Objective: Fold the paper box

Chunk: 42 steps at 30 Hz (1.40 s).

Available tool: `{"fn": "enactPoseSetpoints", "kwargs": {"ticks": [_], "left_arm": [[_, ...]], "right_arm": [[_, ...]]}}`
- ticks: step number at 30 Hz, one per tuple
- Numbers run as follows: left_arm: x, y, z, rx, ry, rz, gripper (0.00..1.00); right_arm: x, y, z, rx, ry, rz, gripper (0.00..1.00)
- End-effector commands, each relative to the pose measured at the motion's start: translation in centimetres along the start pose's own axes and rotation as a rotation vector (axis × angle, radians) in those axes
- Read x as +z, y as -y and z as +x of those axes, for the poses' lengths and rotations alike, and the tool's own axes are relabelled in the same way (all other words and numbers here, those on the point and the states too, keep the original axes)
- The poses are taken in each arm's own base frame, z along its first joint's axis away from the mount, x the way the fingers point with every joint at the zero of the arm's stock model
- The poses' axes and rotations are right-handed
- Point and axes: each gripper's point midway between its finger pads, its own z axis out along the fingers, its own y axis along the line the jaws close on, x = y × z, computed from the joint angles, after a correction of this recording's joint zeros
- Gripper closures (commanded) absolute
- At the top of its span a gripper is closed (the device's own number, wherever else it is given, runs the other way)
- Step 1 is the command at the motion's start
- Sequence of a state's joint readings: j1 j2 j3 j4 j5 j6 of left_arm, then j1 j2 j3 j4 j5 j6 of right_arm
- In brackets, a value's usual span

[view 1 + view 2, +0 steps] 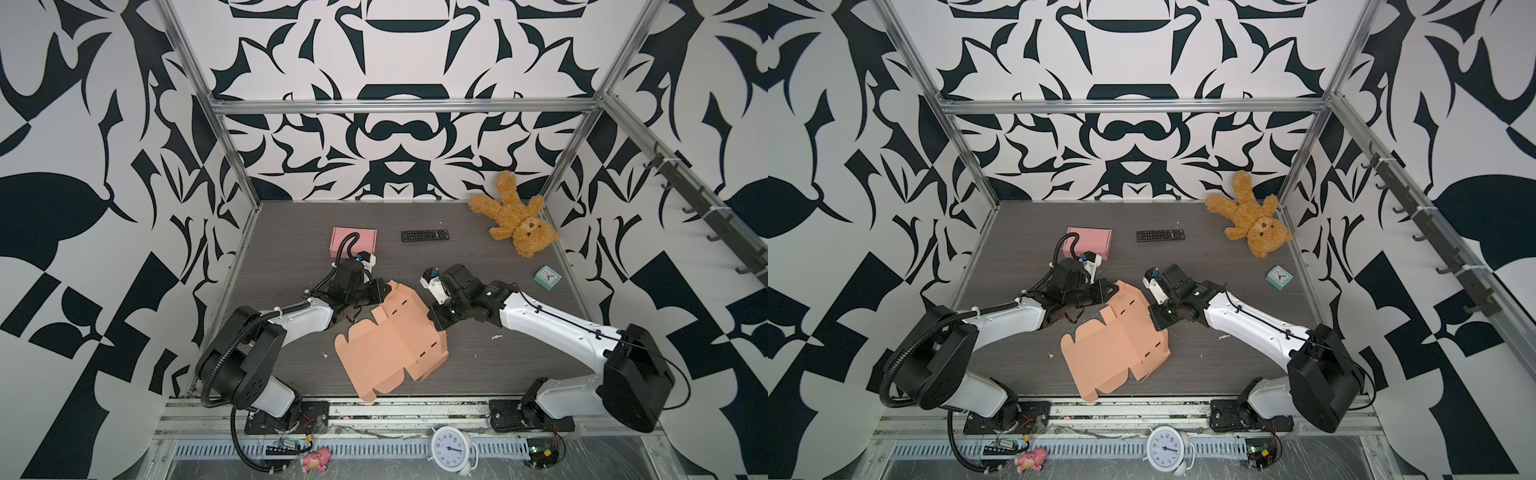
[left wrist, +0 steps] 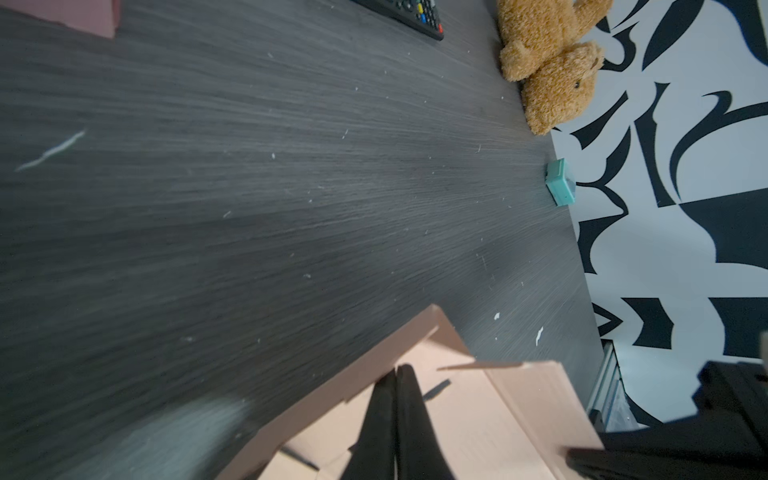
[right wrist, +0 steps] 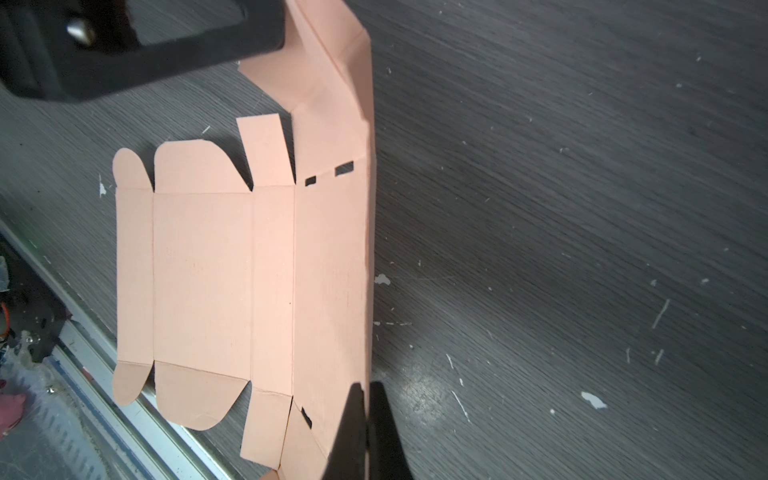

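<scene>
The paper box [image 1: 386, 345] is a peach cut-out sheet with flaps and slots, lying mostly flat mid-table in both top views [image 1: 1113, 349]. Its far panel is bent upward. My left gripper [image 1: 385, 291] is shut on the raised far-left flap; the left wrist view shows its black fingers [image 2: 415, 415] pressed together over the peach card [image 2: 478, 415]. My right gripper [image 1: 436, 324] is shut on the sheet's raised right edge, and in the right wrist view its tips [image 3: 368, 384] pinch the upright edge panel [image 3: 332, 270]. The left gripper's black body [image 3: 145, 41] shows at the sheet's other end.
A pink folded box [image 1: 353, 241], a black remote [image 1: 424, 235] and a brown teddy bear [image 1: 515, 220] lie along the back. A small teal clock [image 1: 547, 277] sits at the right. A white alarm clock [image 1: 451, 449] and a pink toy [image 1: 316, 459] lie past the front rail.
</scene>
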<state>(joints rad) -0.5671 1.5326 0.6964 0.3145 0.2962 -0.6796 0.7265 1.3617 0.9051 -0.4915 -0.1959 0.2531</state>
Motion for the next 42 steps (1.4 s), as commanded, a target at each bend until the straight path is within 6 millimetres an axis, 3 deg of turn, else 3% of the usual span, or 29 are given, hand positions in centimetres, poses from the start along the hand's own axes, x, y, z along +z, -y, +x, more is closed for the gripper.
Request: {"fn": "enactPoseSetpoints", "kwargs": {"ticks": [1,8,16,29,42], "left_arm": [[0.7,1.2,-1.2,0.024,0.002,0.051,0.94],[1.3,1.9,-1.5,0.046,-0.029,0.069,0.93],[0.4,2.5,-1.2,0.081,-0.045,0.074,0.91],[-1.3,4.4,0.9,0.16,-0.108,0.088,0.88],[-0.4,5.9,2.3,0.174,-0.132,0.112,0.88]], "right_arm": [[-1.4,-0.8,-1.8,-0.039,0.055,-0.002,1.0],[-1.3,-0.8,-1.8,-0.05,0.055,0.002,1.0],[-1.0,-0.9,-2.2,-0.058,0.047,0.004,1.0],[-1.2,-0.7,-2.8,-0.069,0.042,0.029,1.0],[-1.4,-0.7,-3.1,-0.075,0.045,0.033,1.0]]}}
